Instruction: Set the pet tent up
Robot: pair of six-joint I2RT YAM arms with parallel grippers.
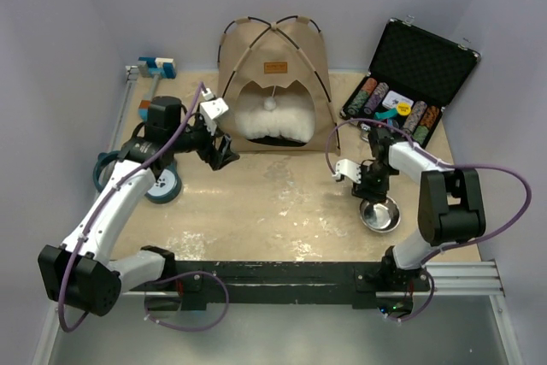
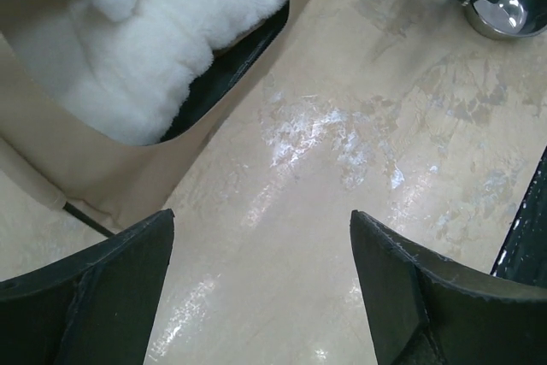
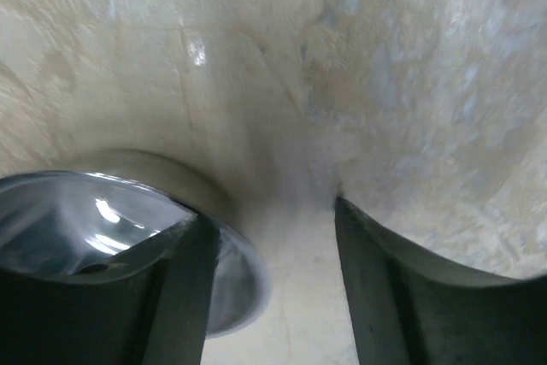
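The left gripper (image 2: 261,232) hangs with jaws wide and nothing between them, just beside the near left corner of the pet tent (image 1: 275,50). The right gripper (image 3: 273,220), also spread, straddles the rim of a metal bowl (image 3: 77,211). The tent stands upright at the back of the table (image 1: 282,211), 2 poles crossed, white cushion (image 2: 162,40) inside. Set-up looks unfinished; the next move is probably gripping that bowl.

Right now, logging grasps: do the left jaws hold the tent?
No, the left jaws stand open, empty, beside the pet tent.
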